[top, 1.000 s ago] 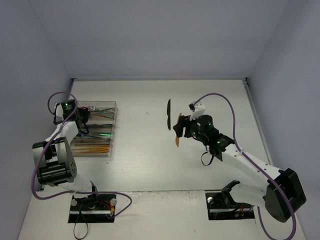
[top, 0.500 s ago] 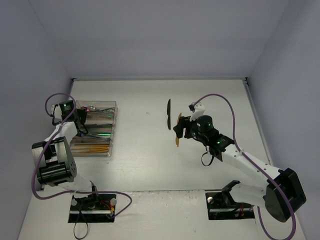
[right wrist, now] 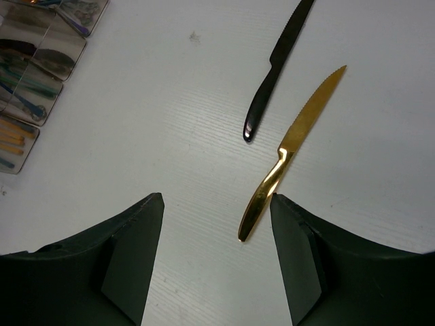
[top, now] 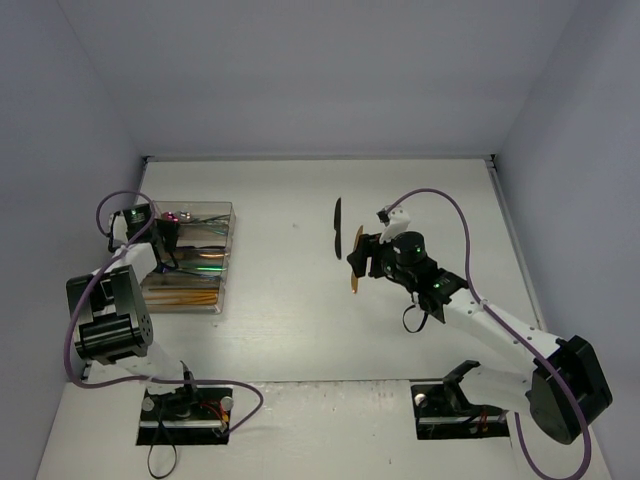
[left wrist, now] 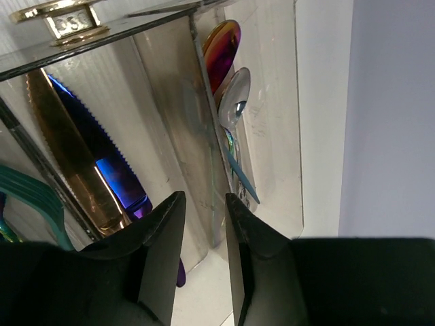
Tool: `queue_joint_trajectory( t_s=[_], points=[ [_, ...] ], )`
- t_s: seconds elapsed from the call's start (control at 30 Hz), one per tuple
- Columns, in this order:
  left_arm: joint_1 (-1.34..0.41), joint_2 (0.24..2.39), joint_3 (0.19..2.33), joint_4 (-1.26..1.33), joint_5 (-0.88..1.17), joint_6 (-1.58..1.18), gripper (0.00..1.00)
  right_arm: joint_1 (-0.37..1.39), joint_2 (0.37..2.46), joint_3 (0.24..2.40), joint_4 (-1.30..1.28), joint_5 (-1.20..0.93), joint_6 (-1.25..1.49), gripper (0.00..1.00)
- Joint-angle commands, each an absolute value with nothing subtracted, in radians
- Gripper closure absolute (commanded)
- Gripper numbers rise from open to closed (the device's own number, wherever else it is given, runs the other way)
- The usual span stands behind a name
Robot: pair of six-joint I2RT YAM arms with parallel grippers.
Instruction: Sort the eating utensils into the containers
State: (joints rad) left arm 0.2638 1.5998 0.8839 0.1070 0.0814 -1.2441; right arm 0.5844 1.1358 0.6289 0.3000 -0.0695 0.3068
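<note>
The containers are one clear divided tray [top: 228, 250] at the left. It holds several utensils: an iridescent spoon [left wrist: 223, 47], a silver spoon [left wrist: 234, 92], a blue knife [left wrist: 88, 136] and teal forks [left wrist: 27, 190]. My left gripper [top: 165, 235] [left wrist: 204, 197] hangs over the tray's far end. It is open by a narrow gap, with nothing between the fingers. A gold knife [right wrist: 292, 146] [top: 354, 285] and a black knife [right wrist: 275, 68] [top: 338, 228] lie on the table. My right gripper [top: 357, 255] [right wrist: 216, 198] hovers open above the gold knife's handle.
The tray's near compartment holds gold sticks [top: 180, 298]. The tray's end [right wrist: 41, 47] shows in the corner of the right wrist view. Walls close the table at left, back and right. Both arm bases [top: 185, 408] sit at the near edge.
The left gripper's jaws have parted over the tray and its wrist has shifted slightly. The right arm and both knives on the table have not moved.
</note>
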Motion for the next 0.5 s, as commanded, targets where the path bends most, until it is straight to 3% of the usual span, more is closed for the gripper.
queue_joint_trajectory(
  t_s=[0.0,0.2,0.47],
  points=[
    [0.267,1.531,0.869,0.158,0.085,-1.273,0.72,0.578,1.118,0.635,0.331,0.011,0.341,0.38],
    [0.242,1.471,0.935,0.049,0.102,-1.139,0.60,0.566,1.208,0.692,0.213,0.235,0.428,0.38],
    [-0.037,1.406,1.151,-0.226,0.009,-0.687,0.37,0.567,1.468,0.854,0.117,0.257,0.490,0.37]
  ],
)
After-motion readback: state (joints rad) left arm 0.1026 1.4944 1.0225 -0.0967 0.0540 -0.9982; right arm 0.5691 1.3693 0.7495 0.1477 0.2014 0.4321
